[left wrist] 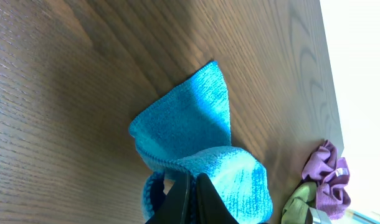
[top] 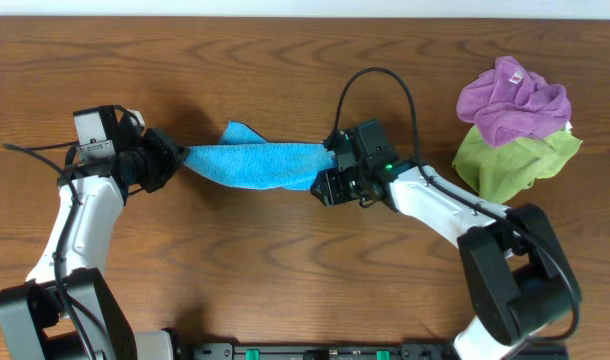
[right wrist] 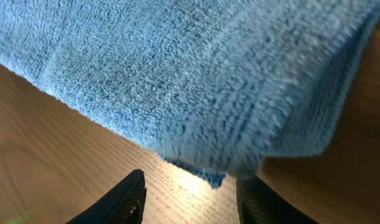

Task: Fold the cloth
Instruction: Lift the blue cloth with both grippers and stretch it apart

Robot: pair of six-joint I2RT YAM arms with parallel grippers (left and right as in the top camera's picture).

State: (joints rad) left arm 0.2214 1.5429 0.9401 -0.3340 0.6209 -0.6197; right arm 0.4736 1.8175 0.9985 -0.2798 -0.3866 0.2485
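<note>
Two arms reached in from the near edge of the tabletop (top: 285, 60), each with one pair of fingers. Between them was one sky-blue cloth (top: 255, 165). Farther off at the right lay two more cloths, a purple cloth (top: 510, 100) heaped partly on a light green cloth (top: 505, 160), making three cloths in all.

The left fingers (left wrist: 180, 199) were pressed together on the blue cloth's left end. The right fingers (right wrist: 124, 199) stood apart at its right end, with bare wood showing in the gap between them and a cloth edge hanging just beyond the tips.

The blue cloth was plain and fuzzy, its looped pile clear in the right wrist view. It was drawn into a long bunched band running left to right across the middle of the tabletop, doubled over itself, with one free corner poking toward the far side near the left fingers.

A small white tag (top: 516, 72) showed on the purple cloth, its writing too small to read. One green light (top: 388, 167) glowed on the right arm.
</note>
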